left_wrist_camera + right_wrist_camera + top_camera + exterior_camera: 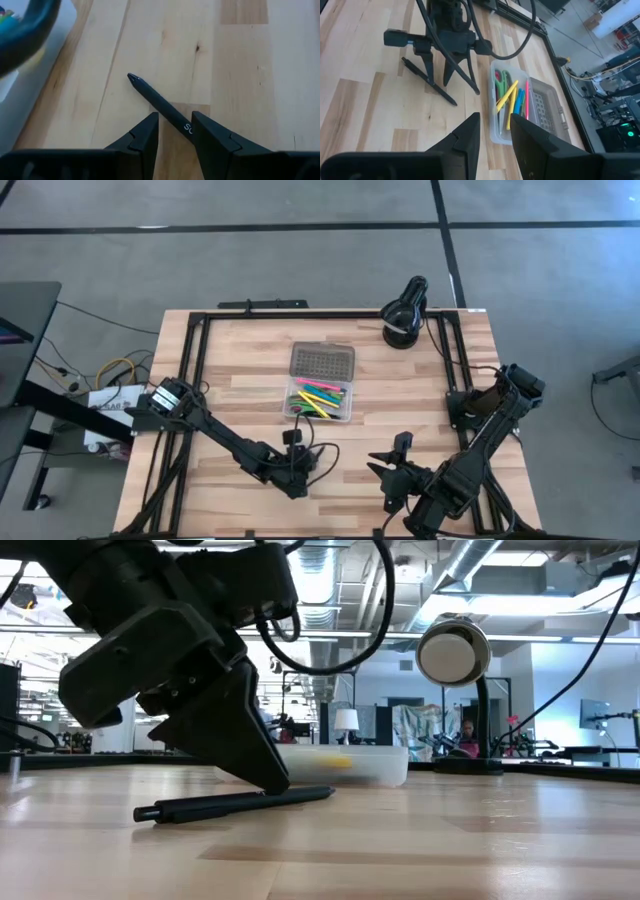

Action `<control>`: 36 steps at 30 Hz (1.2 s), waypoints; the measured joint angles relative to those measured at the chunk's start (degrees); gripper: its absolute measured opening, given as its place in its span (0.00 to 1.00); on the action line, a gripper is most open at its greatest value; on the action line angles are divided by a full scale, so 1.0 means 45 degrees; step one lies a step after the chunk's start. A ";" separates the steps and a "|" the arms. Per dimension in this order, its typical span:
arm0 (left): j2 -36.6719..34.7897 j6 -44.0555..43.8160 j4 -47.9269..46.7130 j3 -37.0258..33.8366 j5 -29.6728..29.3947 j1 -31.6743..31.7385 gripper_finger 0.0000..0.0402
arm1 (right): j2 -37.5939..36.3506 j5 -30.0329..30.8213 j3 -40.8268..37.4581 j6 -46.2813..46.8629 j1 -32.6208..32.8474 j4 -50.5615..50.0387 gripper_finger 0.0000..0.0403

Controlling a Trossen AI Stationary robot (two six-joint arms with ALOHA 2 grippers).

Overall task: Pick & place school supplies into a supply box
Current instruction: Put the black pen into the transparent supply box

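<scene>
Black pen (160, 105) lay flat between your left gripper (175, 131) fingertips, jaws narrowly open astride it, not clamped.

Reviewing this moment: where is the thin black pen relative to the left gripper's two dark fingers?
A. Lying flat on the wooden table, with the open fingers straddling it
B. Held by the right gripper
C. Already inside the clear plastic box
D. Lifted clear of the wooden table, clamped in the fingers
A. The thin black pen lies flat on the wooden table, passing between the open fingers of the left gripper; the low view shows it resting on the wood.
</scene>
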 joint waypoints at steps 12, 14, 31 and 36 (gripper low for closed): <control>-0.0005 -0.0472 -0.0073 -0.0004 0.0970 0.0026 0.28 | 0.0004 0.0000 0.0005 0.0005 0.0000 0.0000 0.25; -0.0014 -0.0481 -0.0172 -0.0004 0.1235 0.0085 0.28 | 0.0004 0.0000 0.0005 0.0010 0.0000 0.0005 0.25; -0.0117 0.2136 -0.3190 0.0184 0.3833 0.0233 0.28 | 0.0000 -0.0019 0.0005 0.0019 -0.0160 0.0097 0.25; -0.0078 0.2118 -0.5266 0.0943 0.4536 0.0217 0.28 | 0.0000 -0.0044 0.0005 0.0015 -0.0170 0.0102 0.25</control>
